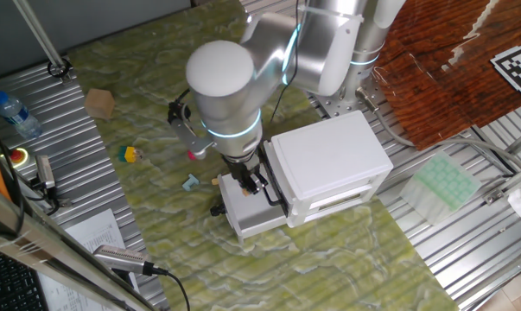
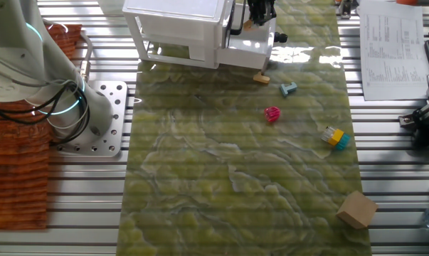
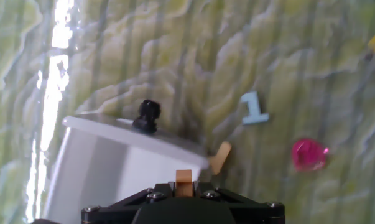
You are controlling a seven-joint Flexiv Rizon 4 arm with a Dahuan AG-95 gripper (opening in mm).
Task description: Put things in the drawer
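Observation:
The white drawer (image 1: 253, 216) stands pulled out of the white cabinet (image 1: 329, 155), with its black handle (image 3: 147, 116) at the front. My gripper (image 1: 247, 180) hangs over the open drawer (image 3: 106, 171). In the hand view the gripper (image 3: 184, 182) is shut on a small orange piece (image 3: 184, 177) above the drawer's inside. On the mat beside the drawer lie a tan piece (image 3: 219, 157), a light blue piece (image 3: 254, 107) and a pink piece (image 3: 308, 154). The other fixed view shows the same pieces: tan (image 2: 261, 78), light blue (image 2: 289, 88) and pink (image 2: 272, 114).
A yellow and blue piece (image 2: 334, 137) and a tan block (image 2: 356, 209) lie farther out on the green mat. A water bottle (image 1: 14, 112) and papers (image 2: 392, 43) sit off the mat. The arm's base (image 2: 93, 121) stands beside the cabinet.

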